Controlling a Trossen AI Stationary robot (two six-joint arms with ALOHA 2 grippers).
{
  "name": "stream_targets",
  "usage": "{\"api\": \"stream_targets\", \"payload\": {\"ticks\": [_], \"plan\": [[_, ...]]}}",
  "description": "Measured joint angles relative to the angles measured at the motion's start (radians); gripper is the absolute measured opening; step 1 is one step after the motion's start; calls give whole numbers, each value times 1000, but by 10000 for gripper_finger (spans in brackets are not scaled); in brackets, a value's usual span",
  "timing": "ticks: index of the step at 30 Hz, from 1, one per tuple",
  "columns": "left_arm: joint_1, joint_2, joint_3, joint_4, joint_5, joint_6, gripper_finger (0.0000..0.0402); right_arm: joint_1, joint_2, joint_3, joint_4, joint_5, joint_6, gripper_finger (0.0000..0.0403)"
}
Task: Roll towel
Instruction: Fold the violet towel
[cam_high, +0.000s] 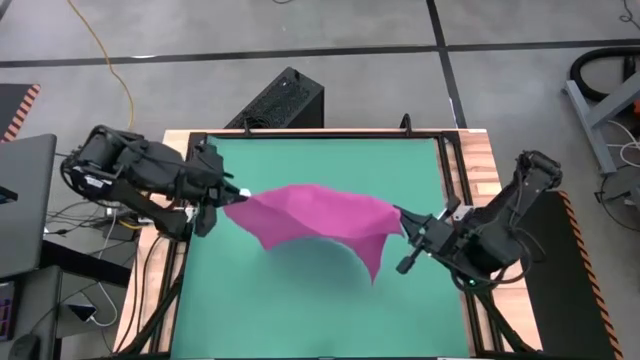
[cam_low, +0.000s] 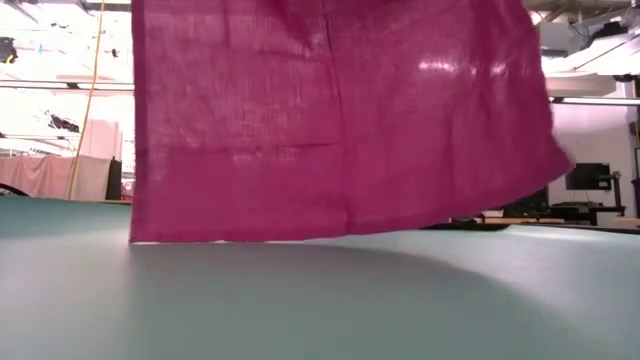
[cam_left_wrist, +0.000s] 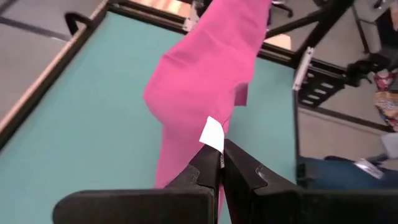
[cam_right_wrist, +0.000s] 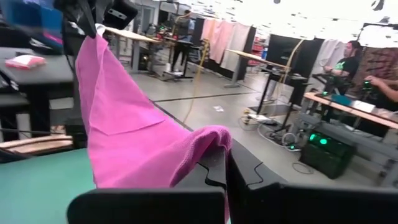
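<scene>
Above the table, from the overhead camera, one towel (cam_high: 315, 222) and two arms: the magenta cloth is stretched in the air over the green mat (cam_high: 300, 310), strung between the left gripper (cam_high: 236, 196) at the mat's left side and the right gripper (cam_high: 408, 236) toward the right edge, each with its fingers pinched shut on a corner. One black box (cam_high: 280, 100) sits on the floor just beyond the table's far edge, and a yellow cable (cam_high: 112, 60) trails across the concrete to the left. Down at table level now, the towel hangs like a curtain, filling most of the picture and blocking the middle of the room behind; its lower hem floats just clear of the mat (cam_low: 320, 300), and neither gripper shows here. Over to the left wrist camera: two dark fingers (cam_left_wrist: 205, 174) pressed together on the towel's edge right beside its single small white tag (cam_left_wrist: 212, 132), the cloth running away over the mat toward the far arm. And the right wrist camera: the fingers (cam_right_wrist: 214, 165) clamp a bunched corner of the towel, which rises up to the other gripper (cam_right_wrist: 93, 15) across the way; behind it, workbenches and two people at a table (cam_right_wrist: 354, 102) off to the side.
</scene>
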Motion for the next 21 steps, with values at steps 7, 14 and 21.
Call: {"api": "stream_targets", "payload": {"ticks": [7,14,21], "plan": [[-20,47,191,-151,-74,-60,0,-39,-2,21,-15,0,-42,11],[50,56,144,-250,-201,52,0,-170,2,21,-422,-1,332,11],[177,64,-151,-206,-250,180,0,-274,1,21,-976,-103,968,11]]}}
